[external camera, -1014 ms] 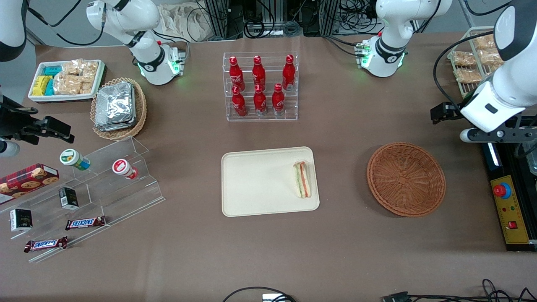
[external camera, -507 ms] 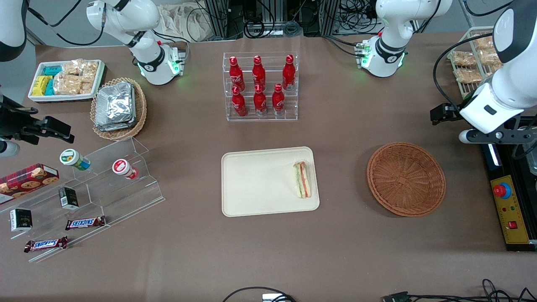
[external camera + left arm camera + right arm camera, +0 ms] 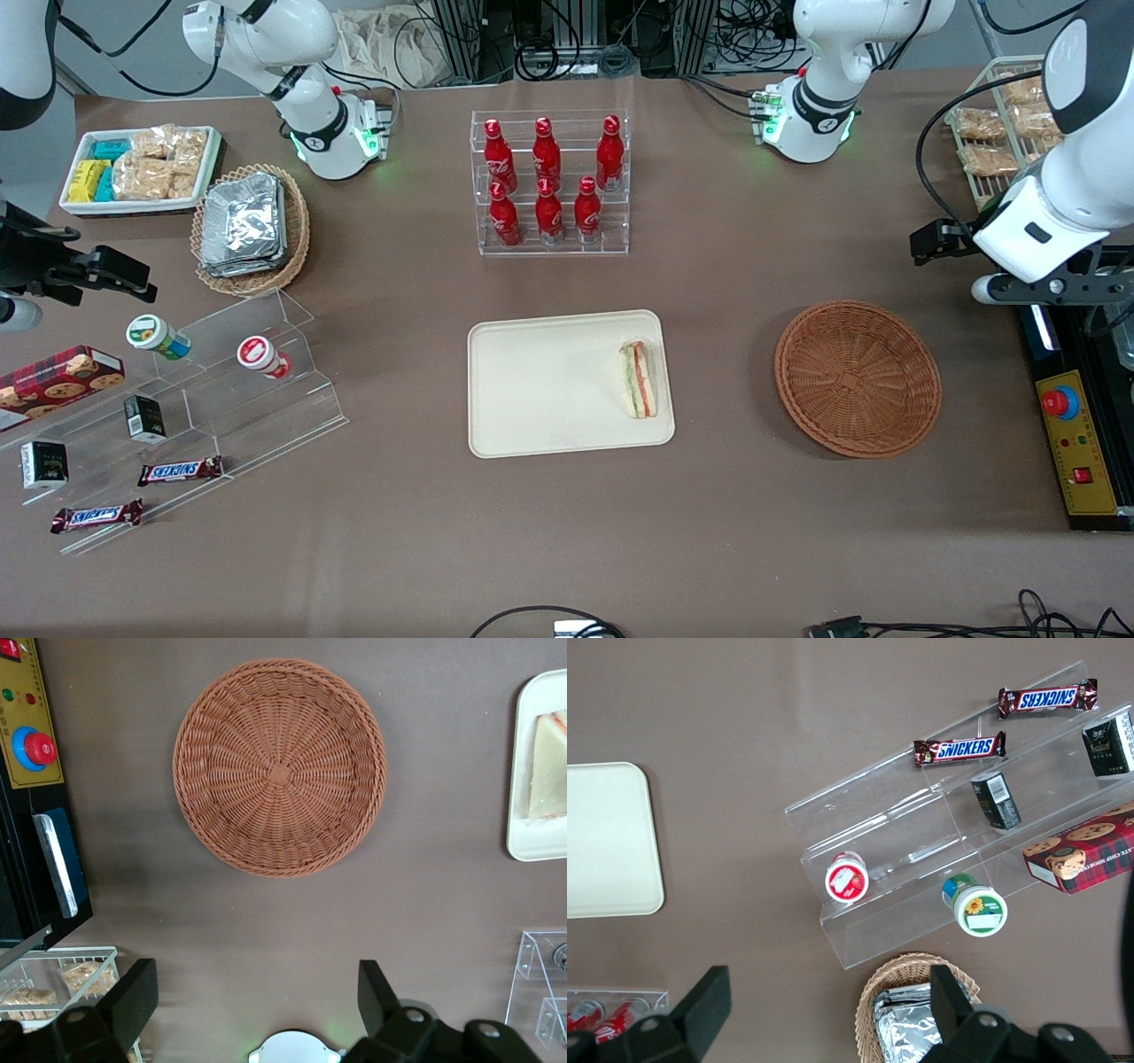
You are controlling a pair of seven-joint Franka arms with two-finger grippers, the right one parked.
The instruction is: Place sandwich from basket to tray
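The sandwich (image 3: 640, 379), a pale bread wedge with orange-red and green filling, lies on the cream tray (image 3: 549, 390), by the tray's edge toward the working arm. It also shows in the left wrist view (image 3: 547, 766), on the tray (image 3: 532, 842). The reddish-brown wicker basket (image 3: 858, 378) is empty; it also shows in the left wrist view (image 3: 280, 768). My left gripper (image 3: 1059, 285) hovers high near the working arm's end of the table, beside the basket and a little farther from the front camera. In its wrist view the gripper (image 3: 257, 992) is open and holds nothing.
A clear rack of red bottles (image 3: 549, 182) stands farther back than the tray. A wire rack of snack packets (image 3: 1001, 124) and a yellow control box with a red button (image 3: 1076, 443) flank my gripper. An acrylic snack shelf (image 3: 204, 390) and a foil-packet basket (image 3: 251, 226) lie toward the parked arm's end.
My left gripper has edged very slightly toward the working arm's end of the table. The sandwich, tray and basket have not moved.
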